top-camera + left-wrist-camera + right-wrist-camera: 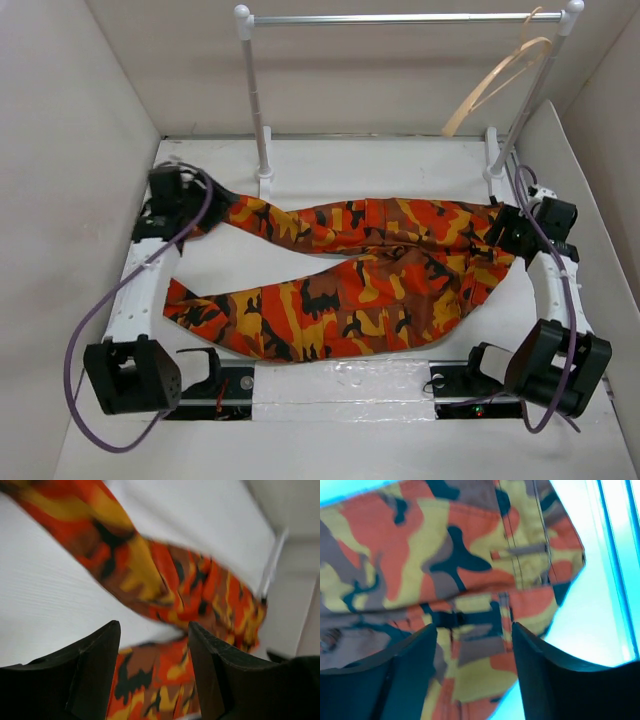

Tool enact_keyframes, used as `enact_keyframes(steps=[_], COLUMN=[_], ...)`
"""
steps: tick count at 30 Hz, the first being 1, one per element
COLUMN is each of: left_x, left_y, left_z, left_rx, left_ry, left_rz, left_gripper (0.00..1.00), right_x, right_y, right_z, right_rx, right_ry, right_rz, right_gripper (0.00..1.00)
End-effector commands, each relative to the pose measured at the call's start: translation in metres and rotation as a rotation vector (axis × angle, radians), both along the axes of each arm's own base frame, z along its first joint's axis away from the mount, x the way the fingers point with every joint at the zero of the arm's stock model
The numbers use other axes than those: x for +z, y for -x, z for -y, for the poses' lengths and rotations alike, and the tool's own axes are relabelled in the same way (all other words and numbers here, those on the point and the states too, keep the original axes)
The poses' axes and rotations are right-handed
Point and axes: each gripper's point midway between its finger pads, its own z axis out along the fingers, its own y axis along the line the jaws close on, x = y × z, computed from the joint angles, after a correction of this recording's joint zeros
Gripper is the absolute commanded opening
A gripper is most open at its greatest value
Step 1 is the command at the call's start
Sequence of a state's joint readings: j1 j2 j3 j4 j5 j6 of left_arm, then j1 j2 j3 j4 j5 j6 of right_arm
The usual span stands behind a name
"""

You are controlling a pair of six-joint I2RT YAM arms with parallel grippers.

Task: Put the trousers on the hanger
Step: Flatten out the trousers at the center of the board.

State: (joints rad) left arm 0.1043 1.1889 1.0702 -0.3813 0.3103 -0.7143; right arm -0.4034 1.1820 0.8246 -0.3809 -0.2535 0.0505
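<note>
Metal rail (400, 18) standing at far side of table (400, 160), hanger (490, 85) hanging at its right end. Trousers (370, 270) lying flat between arms, orange camouflage, legs pointing left. Left claw (154, 626) gaping over leg end, right claw (474, 626) gaping over waist, both gripping nothing.

camo trousers (350, 270) sprawl flat across the white surface (330, 165), legs trailing left, waist to the right; the pale wooden hanger (495, 85) hangs tilted on the rail's right end.
</note>
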Motion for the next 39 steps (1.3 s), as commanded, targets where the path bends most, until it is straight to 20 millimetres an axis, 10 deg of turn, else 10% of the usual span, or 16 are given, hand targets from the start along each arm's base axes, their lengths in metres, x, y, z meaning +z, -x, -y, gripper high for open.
enact_keyframes(steps=[1,8,13,18,31,35,39], left_x=[-0.026,-0.068,-0.089,-0.130,-0.198,-0.208,-0.209], left_y=[0.008,0.017,0.012,0.007,0.005,0.006,0.010], left_z=[0.110,0.253,0.318,0.331,0.307,0.296,0.296], left_rx=[-0.386,-0.802,-0.927,-0.944,-0.878,-0.858,-0.858], left_ry=[0.054,-0.115,-0.157,-0.154,-0.166,-0.149,-0.131], left_rz=[0.038,-0.033,-0.076,-0.153,-0.293,-0.317,-0.325], left_gripper=[0.53,0.51,0.51,0.51,0.48,0.47,0.47], right_x=[-0.017,-0.039,-0.032,-0.026,-0.065,-0.072,-0.044], right_y=[0.025,0.032,0.008,-0.009,0.004,0.003,0.008], right_z=[0.004,-0.006,-0.037,-0.055,-0.035,-0.033,-0.012], right_rx=[0.076,0.169,0.276,0.274,0.097,0.085,-0.039], right_ry=[0.119,0.201,0.213,0.304,0.348,0.333,0.323], right_rz=[-0.101,-0.221,-0.210,-0.265,-0.436,-0.440,-0.376], right_gripper=[0.68,0.35,0.41,0.70,0.69,0.51,0.11])
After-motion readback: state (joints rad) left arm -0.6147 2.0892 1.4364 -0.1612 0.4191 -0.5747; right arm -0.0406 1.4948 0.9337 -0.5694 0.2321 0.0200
